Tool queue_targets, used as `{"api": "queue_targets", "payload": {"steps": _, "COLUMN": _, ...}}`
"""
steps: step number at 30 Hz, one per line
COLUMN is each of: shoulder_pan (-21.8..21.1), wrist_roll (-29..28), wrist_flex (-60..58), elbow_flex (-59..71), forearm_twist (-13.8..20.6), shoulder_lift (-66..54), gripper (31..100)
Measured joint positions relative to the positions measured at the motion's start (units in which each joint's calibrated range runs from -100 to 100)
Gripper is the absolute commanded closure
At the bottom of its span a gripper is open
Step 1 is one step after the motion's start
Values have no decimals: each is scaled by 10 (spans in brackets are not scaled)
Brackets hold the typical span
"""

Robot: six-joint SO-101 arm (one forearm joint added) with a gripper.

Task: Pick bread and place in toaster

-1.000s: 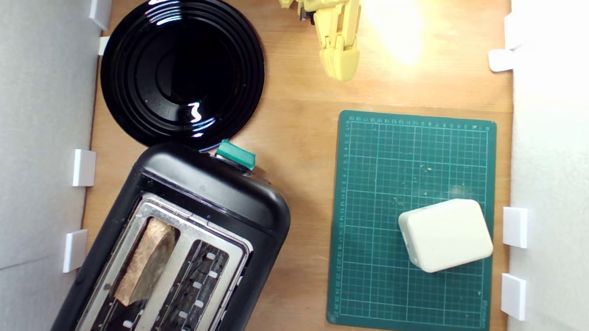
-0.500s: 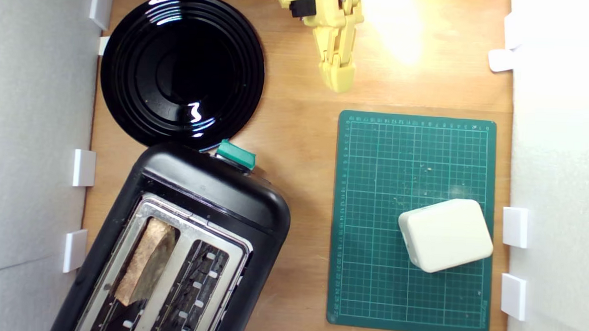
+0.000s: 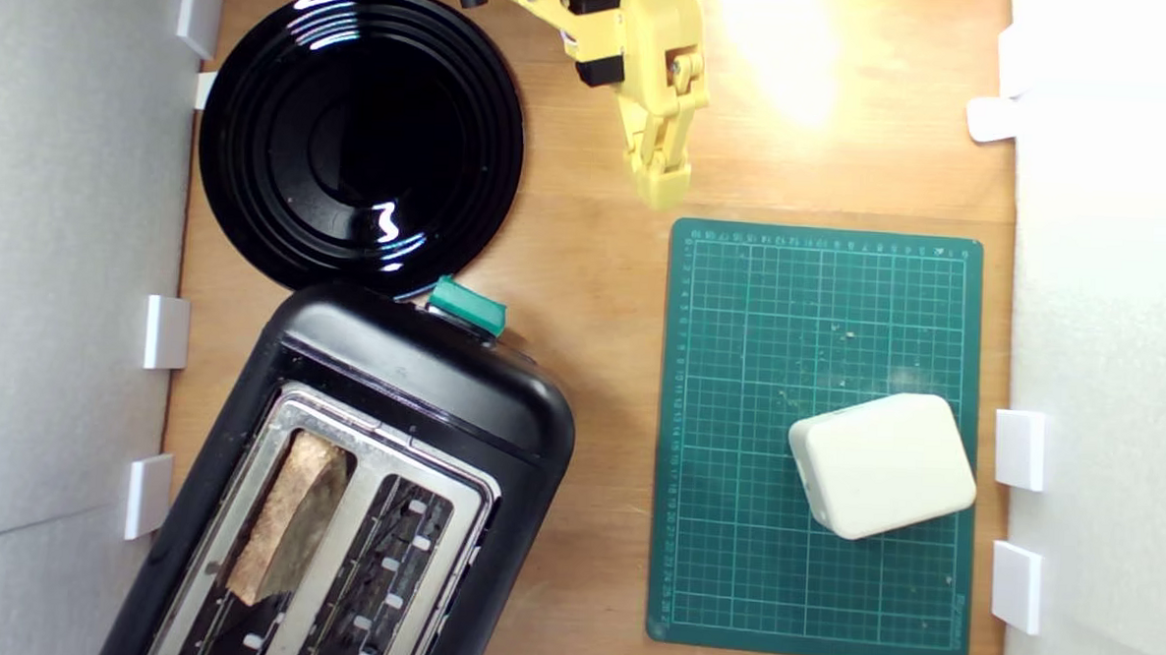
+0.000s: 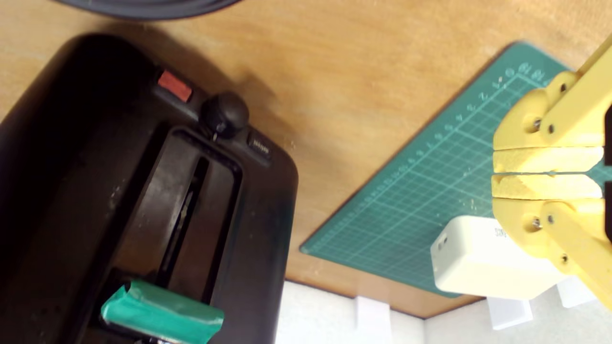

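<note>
The bread (image 3: 289,519), tan and holey, stands inside one slot of the black toaster (image 3: 423,380), the slot nearer the exterior view's left. The toaster's teal-green lever (image 3: 468,305) sticks out of its end face, which the wrist view shows with the lever (image 4: 161,313) close up. My yellow gripper (image 3: 663,188) hangs over bare wood at the top of the exterior view, far from the toaster, just above the green mat's upper edge. Its fingers (image 4: 545,160) are pressed together with nothing between them, so it is shut. The wrist view does not show the bread.
A round black plate (image 3: 361,136) lies beside the toaster's lever end. A green cutting mat (image 3: 768,375) covers the exterior view's right side, with a cream rounded box (image 3: 882,466) on it. White foam walls with small white blocks (image 3: 167,332) border both sides.
The gripper has swung slightly toward the mat's top edge and more of the arm has come into view. The bread, toaster and box have not moved.
</note>
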Motion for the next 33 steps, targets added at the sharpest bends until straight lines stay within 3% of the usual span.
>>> {"api": "queue_targets", "payload": {"steps": 15, "shoulder_pan": -8, "wrist_roll": 1, "wrist_flex": -85, "elbow_flex": 120, "forearm_twist": 0, "shoulder_lift": -2, "gripper": 963}}
{"api": "queue_targets", "payload": {"steps": 33, "shoulder_pan": -21, "wrist_roll": -1, "wrist_flex": -91, "elbow_flex": 154, "forearm_twist": -3, "shoulder_lift": -2, "gripper": 963}}
